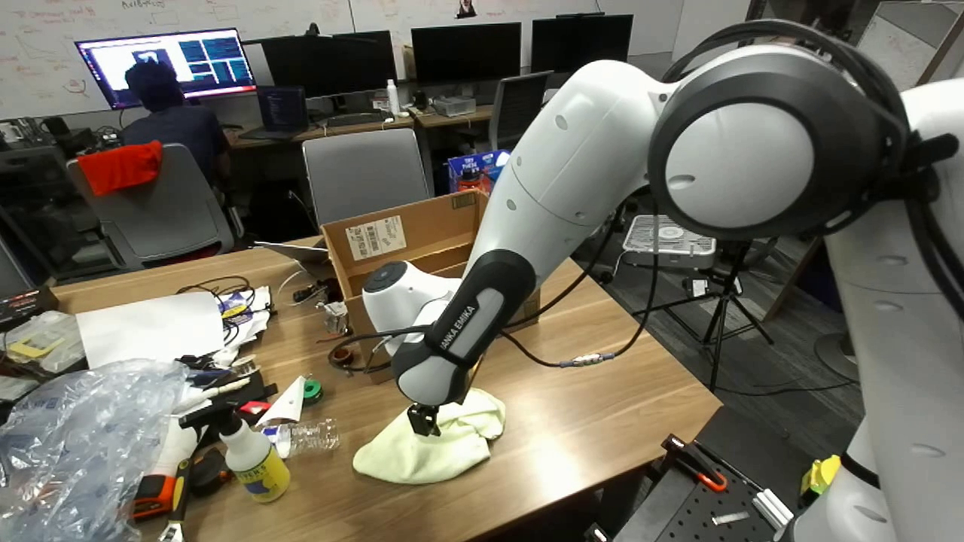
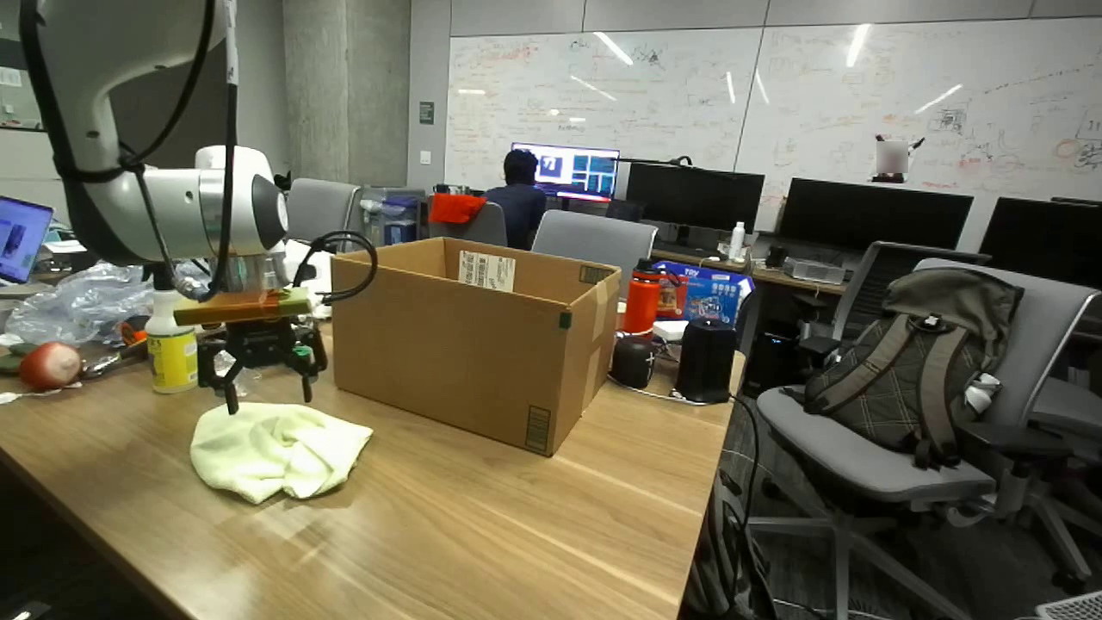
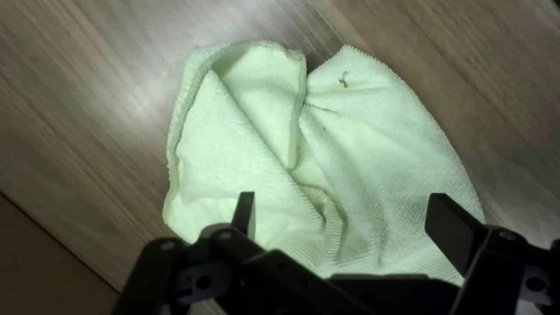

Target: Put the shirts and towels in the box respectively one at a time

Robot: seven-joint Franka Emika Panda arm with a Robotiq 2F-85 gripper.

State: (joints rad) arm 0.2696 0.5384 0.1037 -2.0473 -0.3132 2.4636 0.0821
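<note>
My gripper (image 3: 342,205) is splayed wide and grasps nothing; in the wrist view it reaches in from the lower edge, over a crumpled pale yellow towel (image 3: 227,162) at mid-frame. In an exterior view the towel lies lower left on the table (image 2: 516,525), near the box (image 2: 448,353) at centre but apart from it. Progress, my reading: this towel is yet to go in; anything already done, unconfirmed (the box floor is hidden). Where shirts are, I cannot tell.
</note>
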